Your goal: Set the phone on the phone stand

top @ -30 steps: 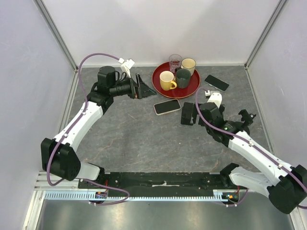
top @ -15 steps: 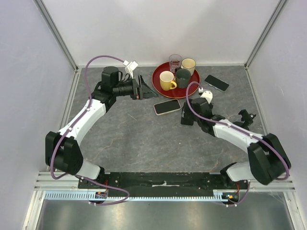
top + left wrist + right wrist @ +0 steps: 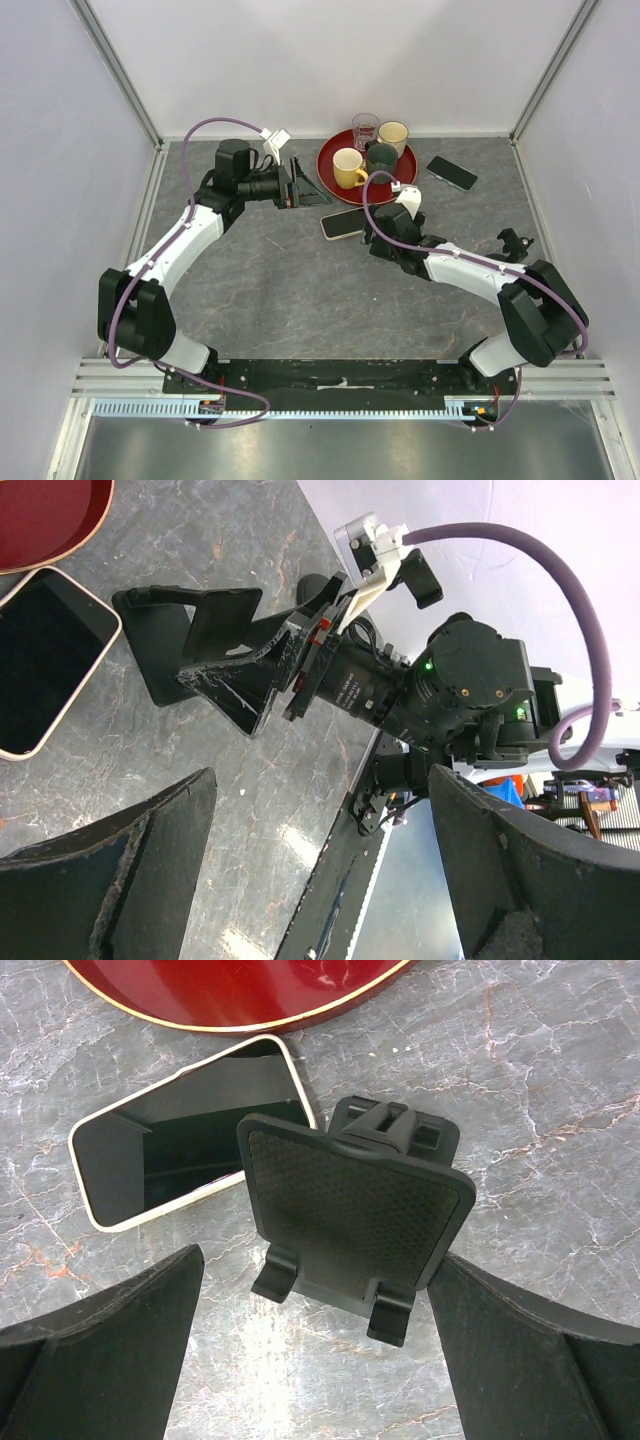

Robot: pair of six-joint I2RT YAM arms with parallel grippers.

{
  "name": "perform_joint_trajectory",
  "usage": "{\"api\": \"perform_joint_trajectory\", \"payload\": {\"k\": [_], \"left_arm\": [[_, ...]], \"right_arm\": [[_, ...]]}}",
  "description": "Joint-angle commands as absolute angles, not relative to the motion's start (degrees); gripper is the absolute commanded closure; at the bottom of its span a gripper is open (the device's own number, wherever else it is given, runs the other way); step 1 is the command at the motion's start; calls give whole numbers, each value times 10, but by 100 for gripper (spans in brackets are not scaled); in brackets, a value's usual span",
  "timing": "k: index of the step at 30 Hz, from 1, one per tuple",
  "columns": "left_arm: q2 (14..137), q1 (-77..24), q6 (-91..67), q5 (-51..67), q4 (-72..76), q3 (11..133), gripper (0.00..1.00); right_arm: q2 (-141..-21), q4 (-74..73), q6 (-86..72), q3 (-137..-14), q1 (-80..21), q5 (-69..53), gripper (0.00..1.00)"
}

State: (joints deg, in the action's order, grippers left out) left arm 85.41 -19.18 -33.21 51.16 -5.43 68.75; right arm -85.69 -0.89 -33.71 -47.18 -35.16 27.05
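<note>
Near the middle of the surface [image 3: 280, 290], just in front of the tray [image 3: 250, 1005], the phone [image 3: 190, 1130] is laid flat, screen up, in a pale case. One of its ends is set just beside the stand [image 3: 355, 1210]; the phone is not yet carried by it. The stand is seen upright on the surface, its textured plate tilted and two small lips at its foot. The right end effector [image 3: 383, 238] is spread wide open with a finger on either side of the stand; whether either finger touches the plate cannot be told. The left end effector [image 3: 303, 183] is open as well, with nothing held between its fingers, and is pointed toward the phone and stand from left of the tray. On the tray are gathered a yellow mug [image 3: 348, 167], a green mug [image 3: 381, 160], a glass [image 3: 365, 128] and a cream cup [image 3: 393, 133]. A second phone [image 3: 452, 172], dark, is laid right of the tray, well apart from the stand
</note>
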Motion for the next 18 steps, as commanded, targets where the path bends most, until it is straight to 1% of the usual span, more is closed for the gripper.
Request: {"api": "perform_joint_trajectory", "payload": {"k": [1, 7, 14, 18], "left_arm": [[859, -190, -349, 532, -35, 707, 8], [859, -190, -349, 533, -35, 708, 8], [870, -190, -346, 533, -39, 708, 8], [875, -190, -347, 536, -40, 710, 9]], "right_arm": [[-850, 4, -338, -494, -357, 315, 2], [-838, 11, -345, -477, -357, 355, 3], [-853, 57, -339, -477, -357, 329, 3], [-840, 98, -332, -451, -358, 328, 7]]}}
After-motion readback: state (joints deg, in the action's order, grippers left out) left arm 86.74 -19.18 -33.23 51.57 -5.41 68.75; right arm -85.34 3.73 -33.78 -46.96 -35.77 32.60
